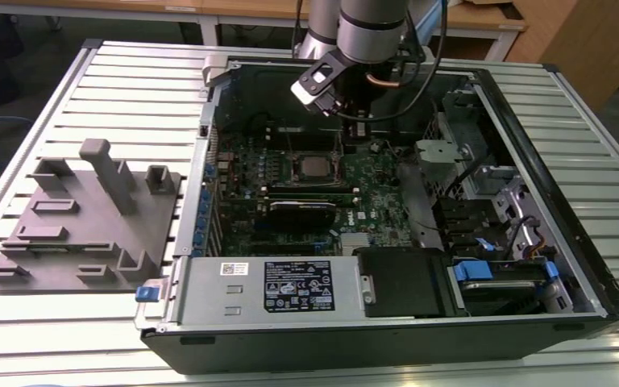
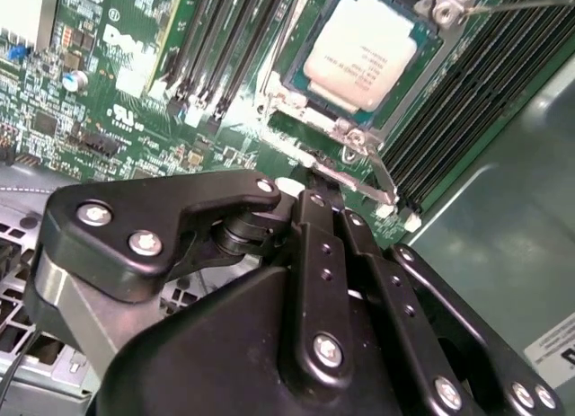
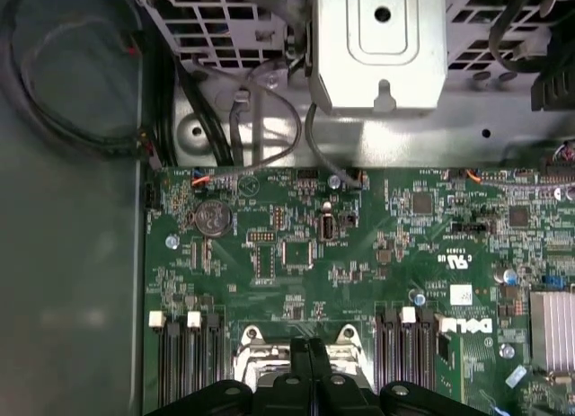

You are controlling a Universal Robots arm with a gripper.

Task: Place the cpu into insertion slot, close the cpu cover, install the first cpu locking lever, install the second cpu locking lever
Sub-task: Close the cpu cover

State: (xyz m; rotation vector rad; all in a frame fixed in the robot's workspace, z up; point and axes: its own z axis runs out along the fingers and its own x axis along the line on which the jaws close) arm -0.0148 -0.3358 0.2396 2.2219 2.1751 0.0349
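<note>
As it stands now, cpu [image 2: 359, 52]: seated in the insertion slot [image 2: 289, 75], cpu cover [image 2: 323, 119] lying around it.
Hand [image 2: 313, 190]: pressed together, poised just beside a locking lever [image 2: 377, 173], apparently to push it.

Just ahead of the one gripper [image 2: 316, 193] sit one cpu [image 2: 361, 49], one insertion slot [image 2: 293, 75], one cpu cover [image 2: 422, 76] and two locking levers [image 2: 375, 172] on one green motherboard [image 3: 359, 281], one coin battery [image 3: 214, 216] farther beyond.
</note>
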